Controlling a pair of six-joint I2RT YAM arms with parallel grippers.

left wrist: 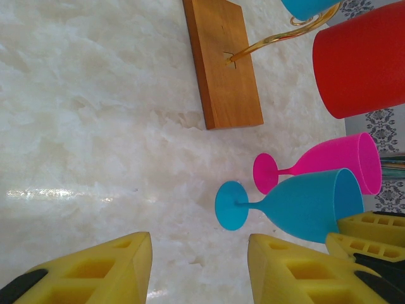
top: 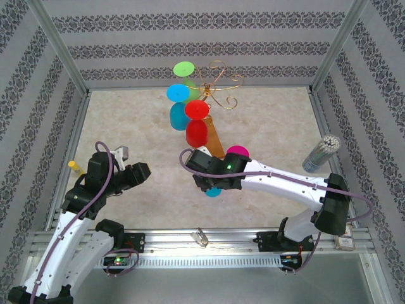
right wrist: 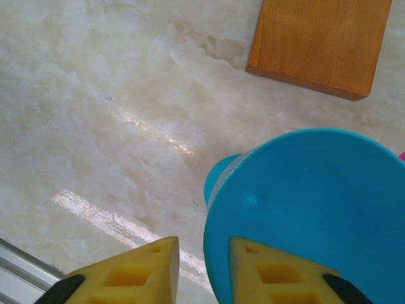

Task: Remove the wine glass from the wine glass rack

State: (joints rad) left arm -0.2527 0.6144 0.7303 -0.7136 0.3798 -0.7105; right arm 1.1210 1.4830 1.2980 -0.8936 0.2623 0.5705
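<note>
Wine glass [right wrist: 304,209] rim stands between the parted right fingers [right wrist: 278,275]

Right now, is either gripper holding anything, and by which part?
Nothing looks clamped. The right gripper has its jaws apart, straddling the bowl rim of the blue wine glass with a gap showing. The left gripper is open and empty.

Rack [top: 218,82]: thin gold wire with scrolled arms on top. It stands upright on a flat orange-brown wooden base [left wrist: 223,63], mid-tabletop toward the far edge, with hanging glasses [top: 197,109] in red, cyan and green.
Blue glass [left wrist: 297,206]: off the rack, standing upright on the tabletop just past the base's near end.
</note>
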